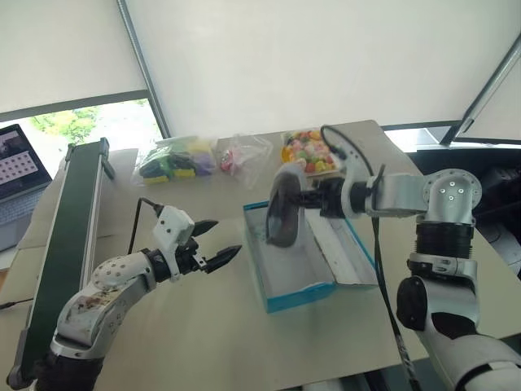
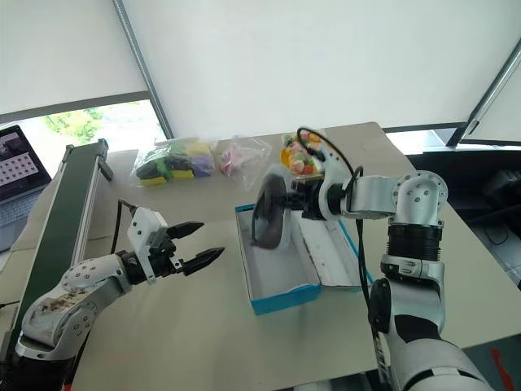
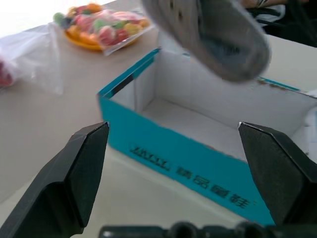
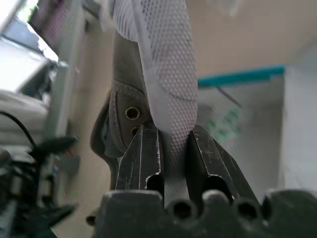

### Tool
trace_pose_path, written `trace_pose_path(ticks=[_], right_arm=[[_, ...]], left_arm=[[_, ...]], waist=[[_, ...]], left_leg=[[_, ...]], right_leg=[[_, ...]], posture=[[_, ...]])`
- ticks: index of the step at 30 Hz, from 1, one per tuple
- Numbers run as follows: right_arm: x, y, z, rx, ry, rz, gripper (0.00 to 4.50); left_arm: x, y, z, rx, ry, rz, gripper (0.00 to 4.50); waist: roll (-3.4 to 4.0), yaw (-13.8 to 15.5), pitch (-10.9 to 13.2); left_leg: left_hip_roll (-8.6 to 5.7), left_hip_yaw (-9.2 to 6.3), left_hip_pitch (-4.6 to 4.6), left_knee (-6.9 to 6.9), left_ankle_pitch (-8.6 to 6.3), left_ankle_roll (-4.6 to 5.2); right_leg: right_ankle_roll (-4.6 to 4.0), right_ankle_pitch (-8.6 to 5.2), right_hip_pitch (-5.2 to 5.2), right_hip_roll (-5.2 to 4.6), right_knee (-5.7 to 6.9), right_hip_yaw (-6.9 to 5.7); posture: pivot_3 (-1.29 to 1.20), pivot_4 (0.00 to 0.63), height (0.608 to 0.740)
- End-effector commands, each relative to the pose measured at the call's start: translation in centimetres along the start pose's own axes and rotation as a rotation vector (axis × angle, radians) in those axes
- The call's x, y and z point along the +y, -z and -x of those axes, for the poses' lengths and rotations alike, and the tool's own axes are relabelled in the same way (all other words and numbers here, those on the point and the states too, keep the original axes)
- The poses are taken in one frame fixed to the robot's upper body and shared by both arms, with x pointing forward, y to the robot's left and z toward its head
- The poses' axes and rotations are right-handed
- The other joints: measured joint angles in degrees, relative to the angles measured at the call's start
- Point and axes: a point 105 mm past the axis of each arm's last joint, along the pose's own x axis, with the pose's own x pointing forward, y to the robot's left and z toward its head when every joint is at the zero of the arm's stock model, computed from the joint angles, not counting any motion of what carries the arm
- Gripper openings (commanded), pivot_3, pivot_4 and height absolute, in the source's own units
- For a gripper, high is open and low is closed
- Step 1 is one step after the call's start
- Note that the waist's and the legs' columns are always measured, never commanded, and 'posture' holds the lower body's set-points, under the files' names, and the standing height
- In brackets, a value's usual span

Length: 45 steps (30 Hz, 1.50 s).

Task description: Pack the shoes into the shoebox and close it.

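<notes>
Shoe (image 1: 286, 205) in my right claw (image 4: 171, 144) smeared by blur, can't make out laces or tread. Its toe cut off at frame edge in right wrist view. Shoe hides part of shoebox (image 1: 295, 297) far wall. Laptop (image 1: 18, 173) cropped at left edge, screen content too small to read. Bag contents (image 1: 308, 151) too small to identify.

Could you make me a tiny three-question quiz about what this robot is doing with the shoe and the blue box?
1. True or false: the shoebox lid is shut.
2. Which gripper holds the shoe? A) left gripper B) right gripper
3. Fill in: the shoe hangs over the open ___.

Key: 1. False, it lies open. 2. B; the left one is open, holding nothing. 3. Shoebox.
</notes>
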Motion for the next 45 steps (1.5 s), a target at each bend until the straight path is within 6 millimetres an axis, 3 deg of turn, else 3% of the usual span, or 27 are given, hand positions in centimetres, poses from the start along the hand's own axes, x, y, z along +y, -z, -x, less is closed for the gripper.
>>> trace_pose_path(ticks=[1, 7, 18, 19, 21, 28, 29, 31, 34, 40, 42, 45], right_arm=[[0.8, 1.8, -0.2, 0.107, -0.027, 0.097, 0.26], [-1.5, 3.5, -0.9, 0.233, 0.119, 0.167, 0.26], [-3.3, 3.2, -2.1, 0.279, 0.19, 0.286, 0.26], [-3.4, 3.2, -2.2, 0.283, 0.19, 0.29, 1.03], [-3.5, 3.2, -2.5, 0.288, 0.19, 0.285, 1.52], [-1.7, 2.7, -3.2, 0.283, 0.121, 0.278, 3.96], [-1.0, 2.4, -3.2, 0.273, 0.103, 0.285, 4.19], [0.6, 1.7, -3.2, 0.241, 0.064, 0.316, 4.19], [2.9, 0.2, -2.9, 0.16, 0.03, 0.386, 4.19], [6.7, -3.3, -1.3, -0.147, 0.05, 0.666, 4.19], [8.5, -3.2, -1.1, -0.227, -0.004, 0.759, 4.19], [10.9, -1.4, -1.2, -0.333, -0.146, 0.858, 4.19]], left_arm=[[-1.7, -1.3, 0.1, -0.023, 0.111, -0.073, 4.47], [-2.7, -1.4, 0.3, -0.007, 0.17, -0.096, 4.47], [-3.7, -1.6, 0.4, -0.016, 0.163, -0.095, 4.47], [-3.8, -1.7, 0.4, -0.016, 0.161, -0.094, 4.5], [-3.8, -1.7, 0.5, -0.016, 0.155, -0.094, 4.5], [-3.7, -1.6, 0.7, -0.011, 0.144, -0.09, 4.5], [-3.7, -1.6, 0.7, -0.011, 0.142, -0.089, 4.5], [-3.3, -1.5, 0.7, -0.013, 0.122, -0.082, 4.5], [-1.7, -1.4, 0.8, -0.027, 0.035, -0.063, 4.5], [5.5, -1.6, 2.3, -0.11, -0.465, -0.048, 4.5], [7.6, -1.5, 3.6, -0.136, -0.634, -0.02, 4.5], [10.3, -0.6, 6.7, -0.155, -0.89, 0.039, 4.5]], waist=[[0.02, -0.1, 0.0], [-0.03, 0.0, 0.1], [-0.11, 1.0, 0.1], [-0.11, 1.0, 0.1], [-0.12, 1.1, 0.1], [-0.14, 1.1, 0.1], [-0.14, 1.1, 0.1], [-0.14, 1.1, 0.1], [-0.14, 1.1, 0.1], [-0.2, 1.4, 0.1], [-0.23, 1.5, 0.1], [-0.36, 1.3, 0.0]], left_leg=[[-0.01, 0.11, 0.1, 0.01, -0.03, 0.06], [-0.05, 0.3, 0.76, 0.03, -0.1, 0.38], [0.09, 0.53, 1.11, -0.56, 0.14, 0.0], [0.08, 0.52, 1.13, -0.56, 0.14, 0.0], [0.07, 0.52, 1.13, -0.54, 0.14, 0.0], [0.03, 0.51, 1.13, -0.58, 0.14, -0.02], [0.03, 0.51, 1.13, -0.58, 0.14, -0.02], [0.03, 0.49, 1.13, -0.58, 0.15, -0.03], [0.03, 0.48, 1.13, -0.58, 0.15, -0.03], [0.03, 0.33, 1.16, -0.62, 0.26, -0.23], [0.03, 0.3, 1.16, -0.62, 0.28, -0.26], [0.03, 0.29, 1.21, -0.62, 0.29, -0.29]], right_leg=[[0.21, -0.16, 0.31, 0.0, -0.38, -0.01], [0.29, -0.19, 0.61, 0.0, -0.73, -0.15], [0.29, -0.19, 0.61, -0.01, -1.09, -0.14], [0.29, -0.19, 0.61, -0.04, -1.11, -0.07], [0.3, -0.19, 0.61, -0.1, -1.12, -0.01], [0.3, -0.18, 0.56, -0.11, -1.12, 0.0], [0.3, -0.18, 0.56, -0.1, -1.12, -0.01], [0.3, -0.18, 0.56, -0.1, -1.12, -0.01], [0.3, -0.18, 0.54, -0.08, -1.12, -0.01], [0.31, -0.17, 0.54, -0.04, -1.1, -0.1], [0.32, -0.17, 0.54, -0.05, -1.09, -0.12], [0.34, -0.15, 0.54, -0.06, -1.02, -0.1]], posture=[[0.0, 0.15, 0.646], [0.0, 0.15, 0.646], [0.0, 0.15, 0.646], [0.0, 0.15, 0.646], [0.0, 0.15, 0.646], [0.0, 0.15, 0.646], [0.0, 0.15, 0.646], [0.0, 0.15, 0.646], [0.0, 0.15, 0.646], [0.0, 0.15, 0.646], [0.0, 0.15, 0.646], [0.0, 0.15, 0.646]])
